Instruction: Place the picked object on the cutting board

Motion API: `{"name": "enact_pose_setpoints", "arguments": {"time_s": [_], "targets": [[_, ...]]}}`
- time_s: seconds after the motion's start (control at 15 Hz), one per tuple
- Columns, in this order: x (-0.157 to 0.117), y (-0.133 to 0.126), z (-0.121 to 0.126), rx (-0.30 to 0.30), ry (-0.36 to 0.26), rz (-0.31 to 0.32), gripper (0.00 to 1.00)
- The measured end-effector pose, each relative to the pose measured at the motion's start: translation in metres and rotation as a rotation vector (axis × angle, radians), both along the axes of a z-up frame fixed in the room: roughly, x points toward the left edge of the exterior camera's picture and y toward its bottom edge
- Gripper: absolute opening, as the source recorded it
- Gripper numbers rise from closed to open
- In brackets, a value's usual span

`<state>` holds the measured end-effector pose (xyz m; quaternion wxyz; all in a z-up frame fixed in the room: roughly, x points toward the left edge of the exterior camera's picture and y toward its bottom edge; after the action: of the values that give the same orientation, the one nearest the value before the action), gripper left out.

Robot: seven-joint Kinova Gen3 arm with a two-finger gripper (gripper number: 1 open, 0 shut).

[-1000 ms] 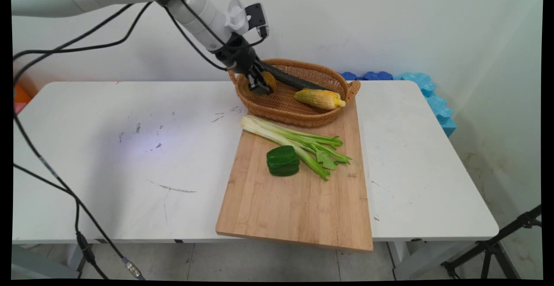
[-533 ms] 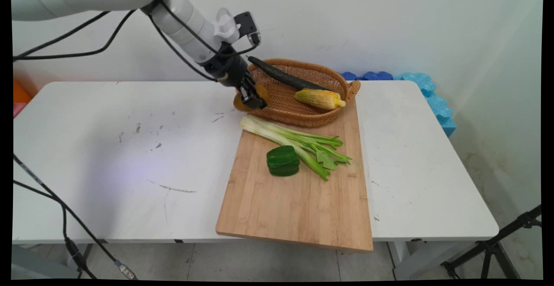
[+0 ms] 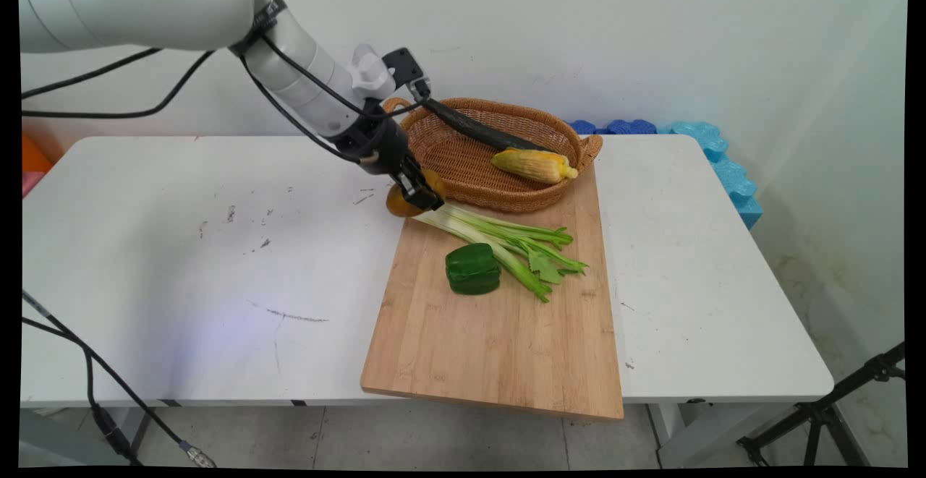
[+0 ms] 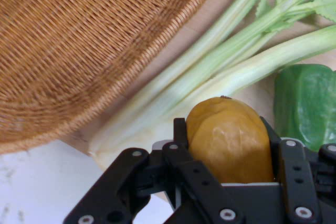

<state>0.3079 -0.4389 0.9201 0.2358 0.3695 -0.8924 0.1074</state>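
Note:
My black gripper (image 3: 418, 194) is shut on a yellow-brown potato (image 3: 400, 203), held just above the near-left corner of the wicker basket (image 3: 499, 192) and over the white root end of the celery (image 3: 492, 236). In the hand view the potato (image 4: 231, 142) sits between the two fingers (image 4: 181, 140), with the celery stalks (image 4: 231, 61) above it, the green pepper (image 4: 307, 103) to its right and the basket's weave (image 4: 79, 40) at upper left. The pepper (image 3: 472, 269) and celery lie on a wooden cutting board (image 3: 499, 340).
The basket holds a corn cob (image 3: 534, 165) and a dark cucumber (image 3: 474, 128) leaning on its rim. The board overhangs the white table's (image 3: 181, 261) near edge. Blue foam pieces (image 3: 716, 156) lie at the back right. Black cables (image 3: 87, 362) hang at the left.
The gripper has carried the potato out of the basket, moving left and toward the near side, down to the celery's root end. The cucumber and corn stayed in the basket.

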Motion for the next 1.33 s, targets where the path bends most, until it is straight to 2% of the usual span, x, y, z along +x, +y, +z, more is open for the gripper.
{"name": "enact_pose_setpoints", "arguments": {"time_s": [0.8, 1.33], "targets": [[-0.01, 0.017, -0.046, 0.051, 0.069, 0.141, 0.0], [-0.011, 0.022, -0.068, 0.067, 0.091, 0.209, 0.0]]}}
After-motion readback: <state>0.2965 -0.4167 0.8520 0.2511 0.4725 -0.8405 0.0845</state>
